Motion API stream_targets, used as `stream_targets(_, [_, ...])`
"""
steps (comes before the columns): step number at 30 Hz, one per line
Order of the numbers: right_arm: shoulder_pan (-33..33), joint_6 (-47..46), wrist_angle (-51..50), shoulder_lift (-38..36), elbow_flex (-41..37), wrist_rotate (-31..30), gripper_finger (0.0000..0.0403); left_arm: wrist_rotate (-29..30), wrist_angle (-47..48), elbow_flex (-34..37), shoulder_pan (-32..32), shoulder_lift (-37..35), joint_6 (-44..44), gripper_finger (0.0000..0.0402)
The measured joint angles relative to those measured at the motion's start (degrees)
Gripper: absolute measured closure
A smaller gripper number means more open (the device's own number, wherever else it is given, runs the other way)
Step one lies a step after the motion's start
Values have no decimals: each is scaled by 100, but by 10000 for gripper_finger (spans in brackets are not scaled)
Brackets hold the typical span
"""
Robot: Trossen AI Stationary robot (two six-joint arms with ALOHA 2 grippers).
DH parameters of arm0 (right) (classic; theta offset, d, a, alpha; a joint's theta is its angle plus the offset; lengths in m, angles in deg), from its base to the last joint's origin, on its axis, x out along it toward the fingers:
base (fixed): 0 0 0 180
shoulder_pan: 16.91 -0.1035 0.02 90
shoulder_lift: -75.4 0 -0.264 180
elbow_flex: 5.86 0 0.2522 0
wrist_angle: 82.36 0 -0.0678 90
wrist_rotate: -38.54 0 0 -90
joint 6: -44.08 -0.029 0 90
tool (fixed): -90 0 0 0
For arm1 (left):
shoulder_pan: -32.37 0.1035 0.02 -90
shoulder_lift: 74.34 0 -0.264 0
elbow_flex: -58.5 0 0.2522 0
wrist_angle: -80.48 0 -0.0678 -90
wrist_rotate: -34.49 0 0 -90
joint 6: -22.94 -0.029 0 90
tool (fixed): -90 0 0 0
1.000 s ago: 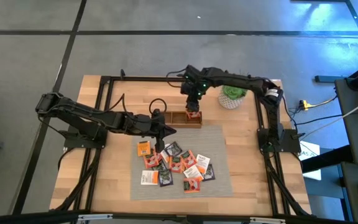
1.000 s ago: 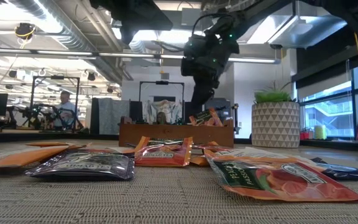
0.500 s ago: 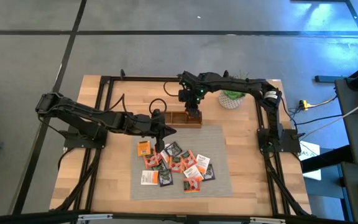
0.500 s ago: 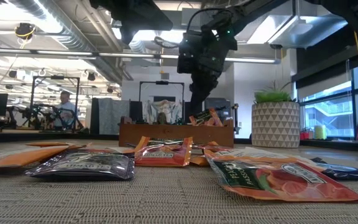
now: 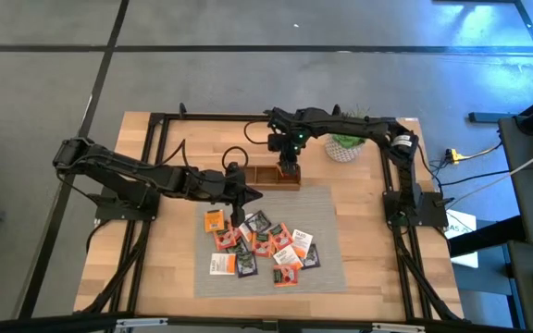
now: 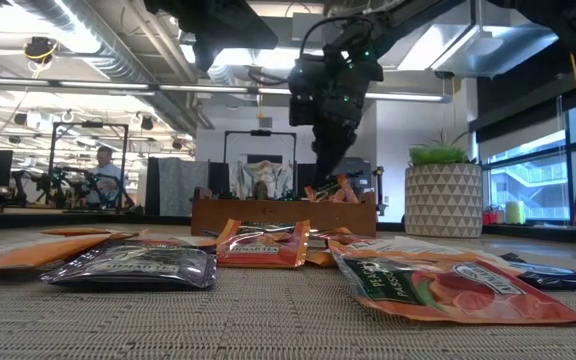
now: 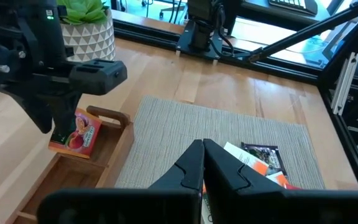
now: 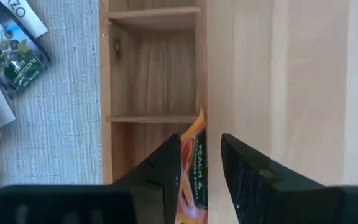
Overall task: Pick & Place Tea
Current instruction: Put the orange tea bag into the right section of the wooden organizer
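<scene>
Several orange, black and white tea sachets [image 5: 265, 245] lie scattered on a grey mat. One orange sachet [image 8: 194, 163] stands on edge in the right end compartment of the wooden tray [image 5: 262, 176], leaning on its far wall. My right gripper [image 8: 199, 144] hangs over that compartment, pointing down and open, with a finger on each side of the sachet's upper edge. My left gripper [image 7: 202, 148] is shut and empty. It hovers over the mat's far left part [image 5: 251, 196], just near of the tray. My right gripper comes from above, its fingers [image 8: 166, 163] on either side of the upper edge of the orange sachet [image 7: 79, 132]. Whether they touch it I cannot tell. The sachet rests in the tray on its lower edge, tilted.
A potted plant [image 5: 345, 146] in a white patterned pot stands on the table right of the tray. The tray's middle compartment [image 8: 154, 74] shows bare wood. A black frame runs along the table's edges. People and desks show in the room beyond the table.
My right gripper has sunk a little over the tray's right end. The orange sachet has stayed standing in its compartment. My left arm has kept still.
</scene>
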Motion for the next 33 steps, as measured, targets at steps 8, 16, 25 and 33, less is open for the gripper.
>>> stream_targets(8, [0, -57, -72, 209, 0, 90, 302, 0, 0, 0, 0, 0, 2, 397])
stream_targets(16, [1, -139, -10, 199, 0, 270, 393, 0, 33, 0, 0, 0, 0, 398])
stream_targets(25, [93, -581, 127, -255, 90, 929, 397, 2, 35, 0, 0, 0, -94, 398])
stream_targets(33, [396, -813, 898, -961, -630, 1124, 400, 4, 37, 0, -29, 0, -25, 398])
